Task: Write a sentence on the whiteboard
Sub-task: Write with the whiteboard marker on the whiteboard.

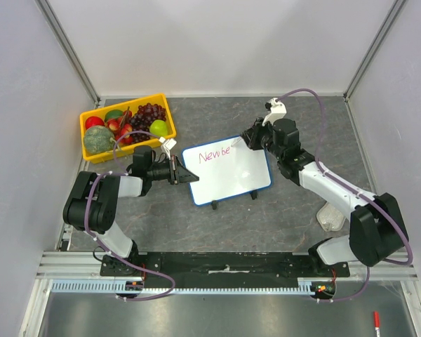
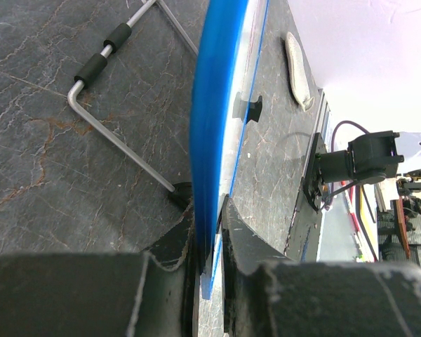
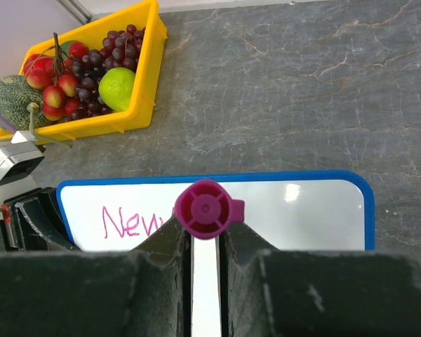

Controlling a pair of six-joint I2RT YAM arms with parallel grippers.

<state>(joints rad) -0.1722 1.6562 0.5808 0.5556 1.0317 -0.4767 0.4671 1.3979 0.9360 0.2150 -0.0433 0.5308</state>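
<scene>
Overhead, the whiteboard (image 1: 231,175) lies near the middle of the worktop (image 1: 302,112). Its long axis runs left to right, a little askew, between the two arms. The left fingers (image 1: 184,173) are at its left short edge. The right fingers (image 1: 251,137) reach in over its far long edge, carrying a marker (image 1: 240,142) whose tip meets the board just past the last pink letter. So far the sentence (image 1: 214,154) reads only "New be", up in the far-left part. The blank surface for the rest lies to the right of the tip and on the near side, so I judge the next strokes run rightward along the board's length, towards the right arm's own side. A yellow tray (image 1: 88,116) of fruit sits well apart at the far left.

From the left wrist, the board's blue frame (image 2: 209,105) shows edge-on, running straight away from the camera. The left fingers (image 2: 242,246) are clamped on it, one on each face with no gap, steadying it. A bent wire foot (image 2: 119,140) rests on the worktop beside it.

From the right wrist, the right fingers (image 3: 242,242) are closed tight around the marker (image 3: 207,208), whose magenta end faces the camera. Its tip is hidden below. Beyond it, the board spreads crosswise, with "New" visible left of the marker and bare white to the right.
</scene>
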